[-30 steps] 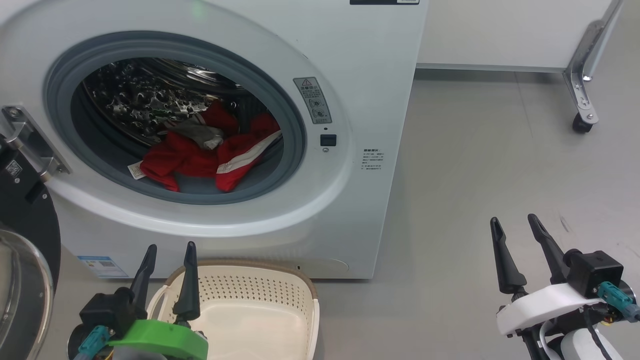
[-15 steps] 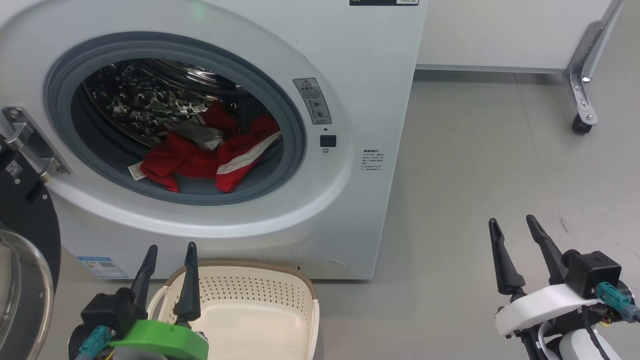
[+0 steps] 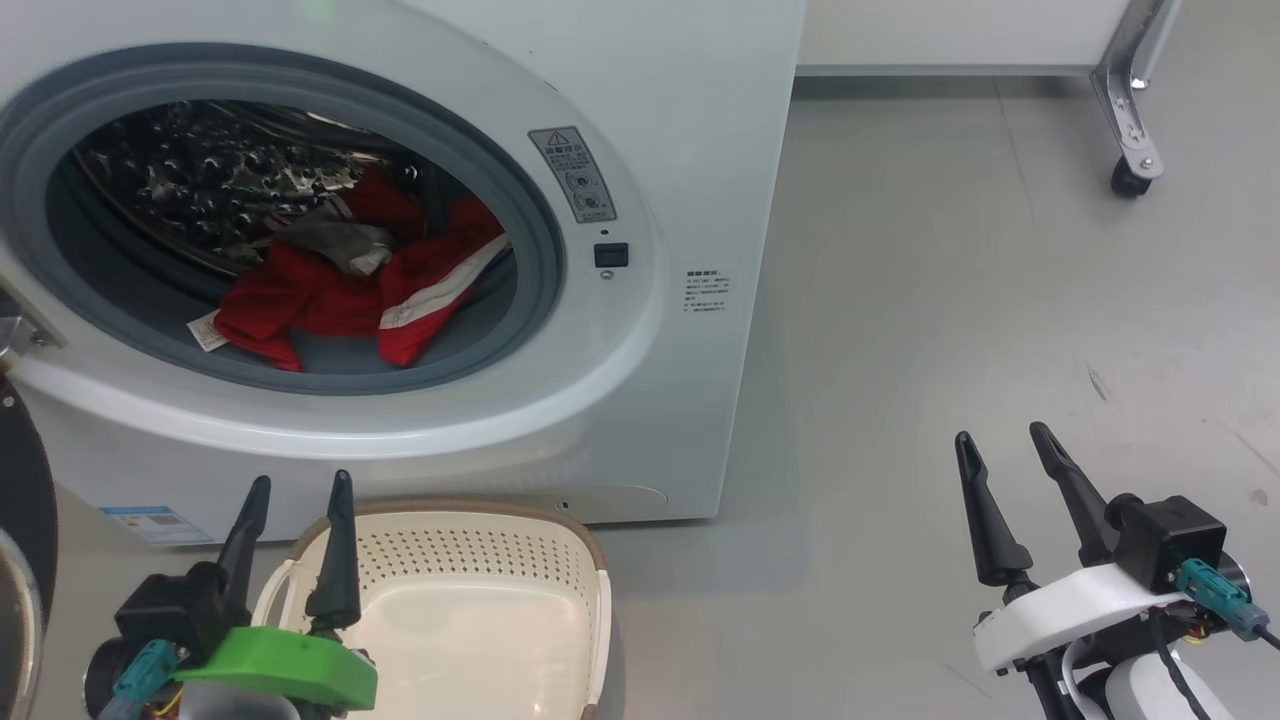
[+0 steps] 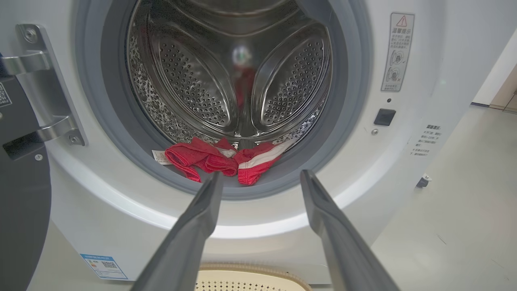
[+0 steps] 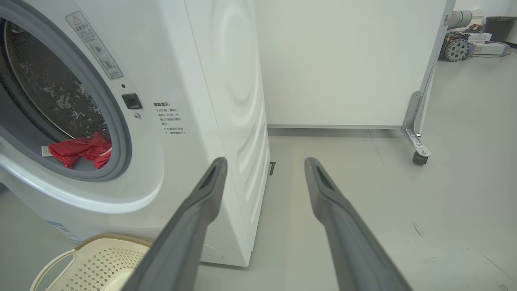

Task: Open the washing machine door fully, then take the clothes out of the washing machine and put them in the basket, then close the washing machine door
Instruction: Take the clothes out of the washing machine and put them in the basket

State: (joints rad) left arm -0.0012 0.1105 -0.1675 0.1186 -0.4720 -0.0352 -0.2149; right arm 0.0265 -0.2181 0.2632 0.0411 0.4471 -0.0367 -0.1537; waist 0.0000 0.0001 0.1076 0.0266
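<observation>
Dark, tapered left fingers stand spread apart and released, grasping nothing. In the head view they overlap the left rim of the basket; whether they hang over it or short of it I cannot tell. The right fingers are likewise parted and empty, over the bare floor, well to the right of the washing machine.

The basket sits on the floor just in front of the machine, and its near edge is cut off by the bottom of the head view. The clothes lie inside the machine, low in the drum at its front, spilling onto the lower lip of the grey seal. A duller greyish piece rests on top of the red bundle, but what it is cannot be made out.

The washing machine door hangs open at the left on its metal hinge. Most of it is cut off by the frame edge, leaving only part of its dark rim visible.
</observation>
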